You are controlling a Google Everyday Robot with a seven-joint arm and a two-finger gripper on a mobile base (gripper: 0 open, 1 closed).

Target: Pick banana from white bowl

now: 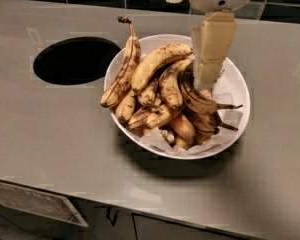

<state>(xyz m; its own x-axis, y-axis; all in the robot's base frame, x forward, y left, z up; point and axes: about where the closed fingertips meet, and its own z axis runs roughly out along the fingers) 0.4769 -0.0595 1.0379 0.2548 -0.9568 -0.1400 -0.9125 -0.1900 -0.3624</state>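
Lying on top of the pile in the white bowl (239, 86), banana (157, 61) is the brightest yellow one. Its long axis runs diagonally, low end toward the bowl's left rim, high end up and to the right.

Gripper (208, 79) hangs above the right half of the bowl, over the nearly black bananas (200, 101), just beside the target's high end. It's open, and nothing looks held.

Key relation: the target body lies to the camera-left of the gripper, so my read is it has to shift left and square up across that diagonal.

Risk: slim brown-streaked banana (124, 69) lies close along the far-left side. The round hole (75, 60) in the counter (65, 144) is right beside the bowl.
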